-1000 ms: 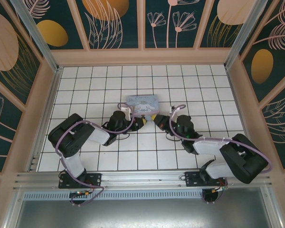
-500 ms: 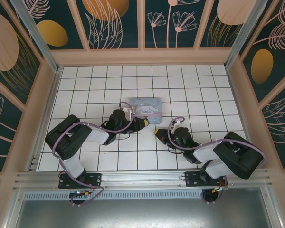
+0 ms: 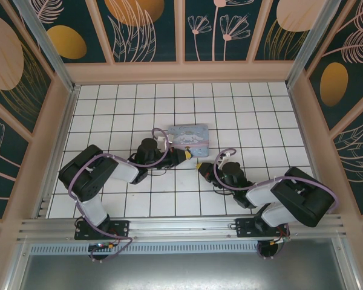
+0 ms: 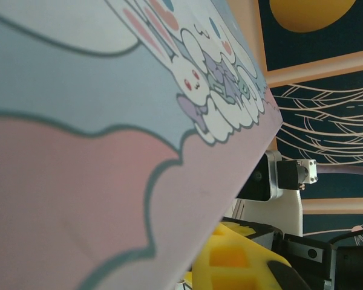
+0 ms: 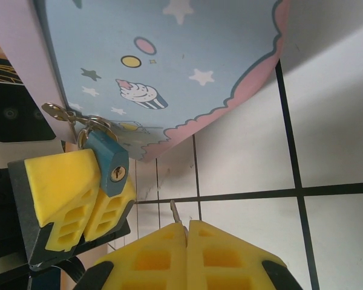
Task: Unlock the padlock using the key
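The pale blue cartoon tin (image 5: 169, 60) lies just beyond both grippers. At its near edge the left gripper (image 5: 95, 192) pinches the padlock (image 5: 111, 166), whose keyhole faces the right gripper (image 5: 186, 232). That gripper's fingers are pressed together on the key (image 5: 175, 211), with just its tip protruding. The padlock's shackle is hard to make out behind a ring (image 5: 88, 125).

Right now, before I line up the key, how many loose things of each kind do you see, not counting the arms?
tin: 1
padlock: 1, clamped in the left gripper
keys: 2, the key pinched in the right gripper and what looks like a spare key on the ring at the padlock's shackle
Total: 4
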`<state>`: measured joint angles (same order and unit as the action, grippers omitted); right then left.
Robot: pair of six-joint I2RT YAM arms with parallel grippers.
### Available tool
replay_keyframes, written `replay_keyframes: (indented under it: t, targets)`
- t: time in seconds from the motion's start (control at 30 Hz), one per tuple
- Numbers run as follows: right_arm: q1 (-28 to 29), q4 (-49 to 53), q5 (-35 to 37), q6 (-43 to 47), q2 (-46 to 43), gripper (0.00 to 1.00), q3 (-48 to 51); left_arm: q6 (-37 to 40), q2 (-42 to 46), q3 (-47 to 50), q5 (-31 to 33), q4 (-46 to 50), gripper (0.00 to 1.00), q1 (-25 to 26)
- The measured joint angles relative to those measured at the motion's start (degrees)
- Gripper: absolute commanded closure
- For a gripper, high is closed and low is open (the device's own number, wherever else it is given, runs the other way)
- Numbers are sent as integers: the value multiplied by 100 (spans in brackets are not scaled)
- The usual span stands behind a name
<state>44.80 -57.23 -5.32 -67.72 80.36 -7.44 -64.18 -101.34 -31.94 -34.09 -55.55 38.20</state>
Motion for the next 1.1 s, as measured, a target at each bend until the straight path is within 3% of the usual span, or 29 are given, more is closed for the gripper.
replay_keyframes:
  t: [1.1]
  targets:
    - [-2, -81, 98, -37, 81, 100, -321, -83, -61, 46, 7, -164, 100, -2]
